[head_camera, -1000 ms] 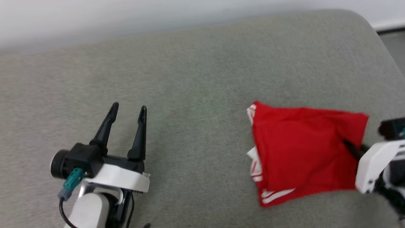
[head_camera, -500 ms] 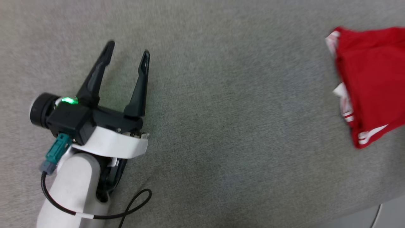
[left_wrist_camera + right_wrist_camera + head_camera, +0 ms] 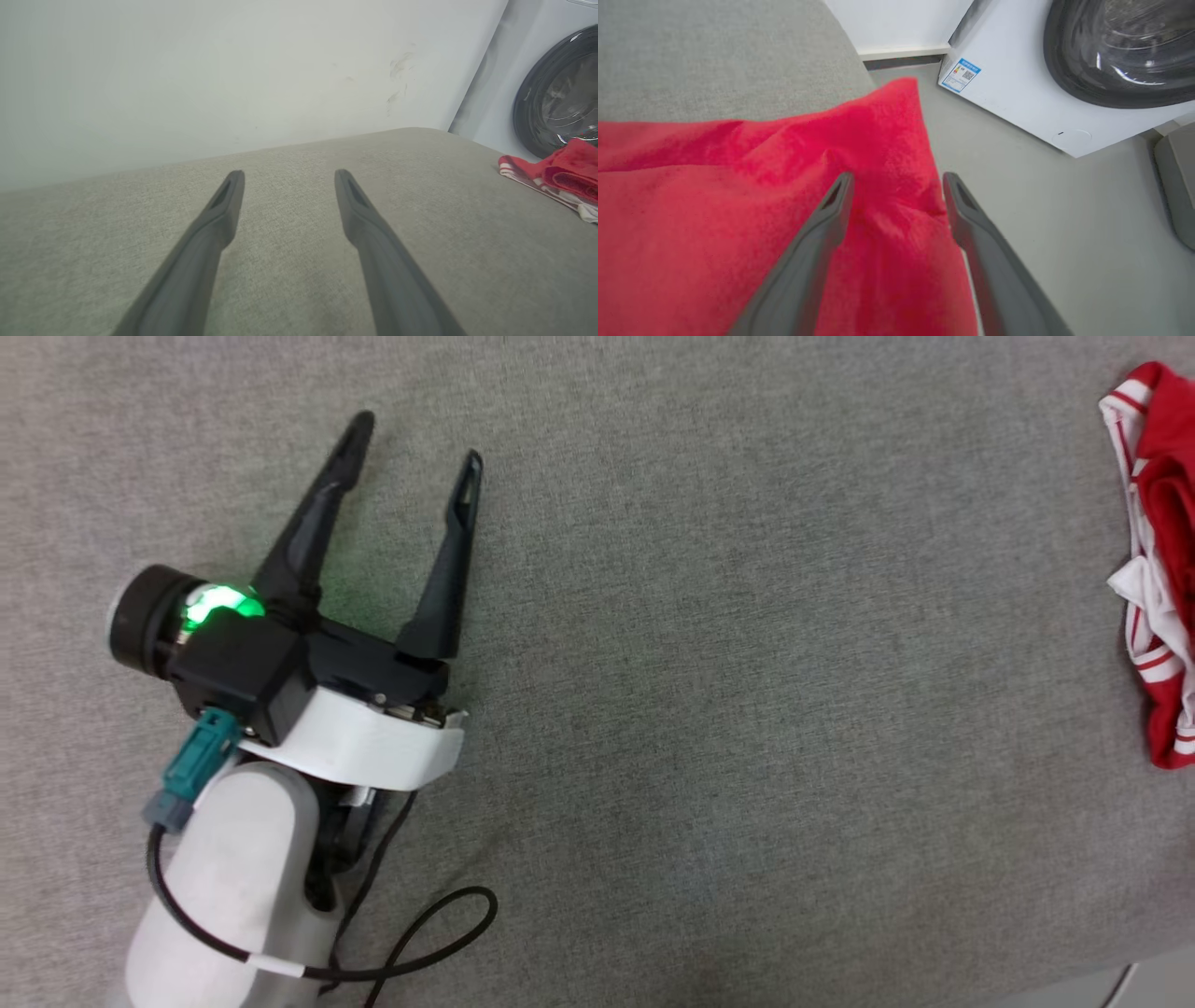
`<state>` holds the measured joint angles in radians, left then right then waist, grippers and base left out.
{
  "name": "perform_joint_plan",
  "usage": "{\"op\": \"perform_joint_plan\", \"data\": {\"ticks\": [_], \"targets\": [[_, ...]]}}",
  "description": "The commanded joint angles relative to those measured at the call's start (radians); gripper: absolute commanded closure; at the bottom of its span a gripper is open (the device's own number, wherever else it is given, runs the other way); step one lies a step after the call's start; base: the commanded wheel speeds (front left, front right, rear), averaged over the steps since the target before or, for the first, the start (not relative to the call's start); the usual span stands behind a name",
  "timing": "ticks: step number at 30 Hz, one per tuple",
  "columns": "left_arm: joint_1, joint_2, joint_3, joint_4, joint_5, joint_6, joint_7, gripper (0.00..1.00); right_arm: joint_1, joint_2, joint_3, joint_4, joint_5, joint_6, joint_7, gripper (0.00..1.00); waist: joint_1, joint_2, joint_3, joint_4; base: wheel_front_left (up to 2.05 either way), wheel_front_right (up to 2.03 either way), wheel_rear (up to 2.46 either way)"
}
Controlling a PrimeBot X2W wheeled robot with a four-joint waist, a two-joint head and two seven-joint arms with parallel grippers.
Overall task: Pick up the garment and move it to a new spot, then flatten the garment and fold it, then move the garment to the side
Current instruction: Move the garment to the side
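Observation:
The garment [image 3: 1162, 569], red with white striped trim, lies folded at the right edge of the head view on the grey fabric surface [image 3: 747, 663]. In the left wrist view the garment [image 3: 560, 172] sits far off to the right. My left gripper [image 3: 411, 439] rests open over bare grey fabric, far left of the garment, with nothing between its fingers [image 3: 286, 175]. My right gripper [image 3: 897, 179] is open just above the red garment [image 3: 714, 210], near the corner that reaches the surface's edge. The chest lettering is hidden.
A white washing machine [image 3: 1041, 93] with a dark round door [image 3: 556, 93] stands on the grey floor [image 3: 1041, 210] beyond the surface's right end. A pale wall [image 3: 210, 70] runs behind the surface. A black cable [image 3: 411, 933] loops by my left forearm.
The head camera has swung left and down, so the garment has slid to the picture's right edge and the right gripper has left it. A green light shines on the left wrist.

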<state>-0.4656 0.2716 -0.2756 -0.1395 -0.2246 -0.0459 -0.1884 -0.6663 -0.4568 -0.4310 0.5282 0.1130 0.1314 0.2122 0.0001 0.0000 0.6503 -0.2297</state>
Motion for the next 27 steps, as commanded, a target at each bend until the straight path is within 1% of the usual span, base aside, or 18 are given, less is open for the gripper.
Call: {"op": "perform_joint_plan", "data": {"ticks": [1, 4, 6, 9, 14, 19, 21, 27], "targets": [[0.007, -0.005, -0.001, 0.008, -0.004, -0.005, -0.007, 0.00, -0.011, 0.010, -0.017, 0.001, -0.020, -0.002, -0.025, 0.00, -0.0001, 0.0000, -0.017, 0.005, 0.00, 0.00, 0.00], [0.023, -0.013, -0.004, 0.036, -0.016, -0.003, -0.019, 0.00, 0.008, 0.040, -0.053, -0.018, -0.071, -0.001, -0.111, 0.00, -0.0001, 0.0000, -0.057, 0.016, 0.00, 0.00, 0.00], [0.038, -0.021, -0.005, 0.059, -0.024, 0.001, -0.029, 0.00, 0.031, 0.061, -0.051, -0.042, -0.086, -0.002, -0.174, 0.00, -0.0001, 0.0000, -0.091, 0.025, 0.00, 0.00, 0.00], [0.068, -0.035, 0.002, 0.093, -0.037, 0.013, -0.044, 0.00, 0.082, 0.101, -0.031, -0.081, -0.097, -0.001, -0.253, 0.00, -0.0001, 0.0000, -0.154, 0.038, 0.00, 0.00, 0.00], [0.133, -0.055, 0.021, 0.142, -0.062, 0.034, -0.062, 0.00, 0.194, 0.161, 0.036, -0.155, -0.081, -0.001, -0.344, 0.00, -0.0001, 0.0000, -0.250, 0.066, 0.00, 0.00, 0.00], [0.198, -0.072, 0.048, 0.188, -0.089, 0.054, -0.070, 0.00, 0.320, 0.229, 0.114, -0.232, -0.047, -0.001, -0.391, 0.00, -0.0001, 0.0000, -0.335, 0.105, 0.00, 0.00, 0.00], [0.223, -0.073, 0.059, 0.208, -0.098, 0.056, -0.072, 0.00, 0.370, 0.264, 0.152, -0.257, -0.037, -0.001, -0.386, 0.00, -0.0001, 0.0000, -0.363, 0.121, 0.00, 0.00, 0.00], [0.288, -0.081, 0.089, 0.260, -0.120, 0.060, -0.076, 0.00, 0.477, 0.325, 0.234, -0.323, -0.003, -0.001, -0.381, 0.00, -0.0001, 0.0000, -0.440, 0.168, 0.00, 0.00, 0.00]]}}
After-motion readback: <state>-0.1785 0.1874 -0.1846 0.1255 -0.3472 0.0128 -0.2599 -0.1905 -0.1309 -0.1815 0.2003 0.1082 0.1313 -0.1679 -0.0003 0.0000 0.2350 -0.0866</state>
